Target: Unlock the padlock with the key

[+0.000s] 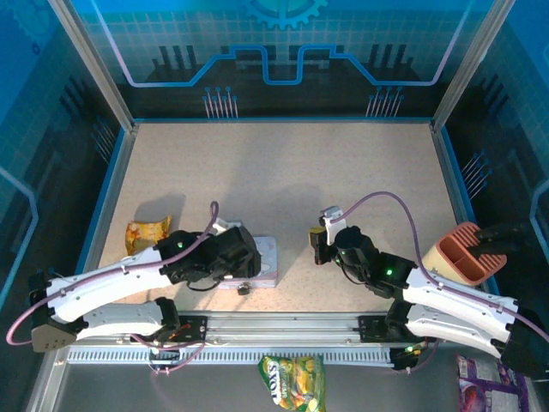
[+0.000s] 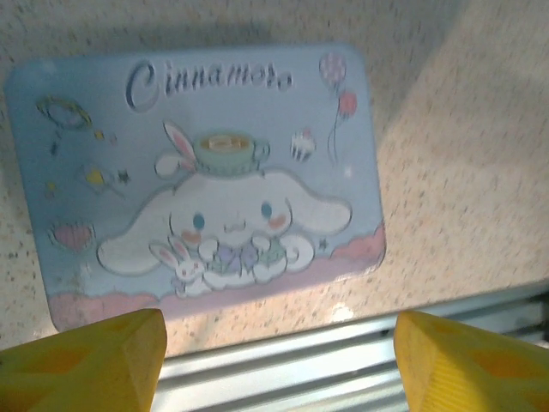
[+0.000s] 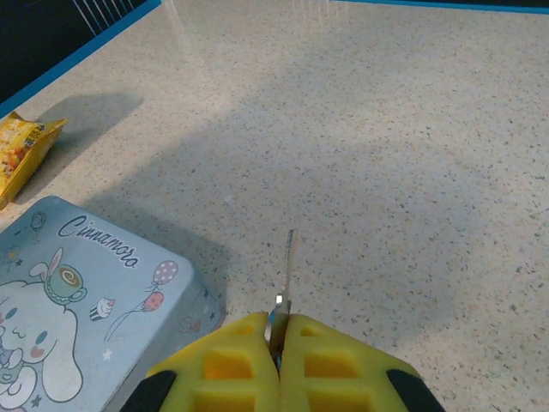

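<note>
My right pincer (image 3: 279, 330) clamped on thin dark-grey metal key (image 3: 289, 257), blade pointing 12 o'clock, likely readied for insertion. My left pincer (image 2: 279, 330) apart above lilac cartoon-printed tin (image 2: 206, 172). At tin's 6 o'clock, tabletop lies bare.

looks like a robotics lab cell: a speckled tabletop (image 1: 283, 172) boxed in by aluminium posts (image 1: 86, 58) and blue panels (image 1: 360, 34) printed with circuit traces and a gear (image 1: 285, 10), with two white robot arms (image 1: 103, 276) bolted to an aluminium rail (image 1: 283, 326) at its near edge.
</note>
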Controlling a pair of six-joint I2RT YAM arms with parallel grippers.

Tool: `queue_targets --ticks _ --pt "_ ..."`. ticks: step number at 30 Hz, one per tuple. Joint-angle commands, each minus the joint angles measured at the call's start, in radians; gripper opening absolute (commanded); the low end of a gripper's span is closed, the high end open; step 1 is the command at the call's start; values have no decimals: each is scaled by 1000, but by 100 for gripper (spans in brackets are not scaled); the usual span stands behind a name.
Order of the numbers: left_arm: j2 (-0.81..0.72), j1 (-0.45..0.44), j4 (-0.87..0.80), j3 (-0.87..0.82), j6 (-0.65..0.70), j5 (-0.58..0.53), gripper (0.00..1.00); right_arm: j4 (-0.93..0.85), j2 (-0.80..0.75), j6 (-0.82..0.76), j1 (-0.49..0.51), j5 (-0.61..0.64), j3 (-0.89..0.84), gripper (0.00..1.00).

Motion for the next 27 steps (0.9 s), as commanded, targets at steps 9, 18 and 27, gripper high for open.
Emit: queue_targets --ticks 9,18,27 --pt "72 -132 15 -173 -163 -78 62 -10 -4 13 -27 -43 38 0" --pt "95 -132 114 -262 -211 -24 61 -17 -10 16 -28 -35 37 0" --pt "198 -89 234 -241 -145 -74 64 1 4 26 -30 -49 33 0"
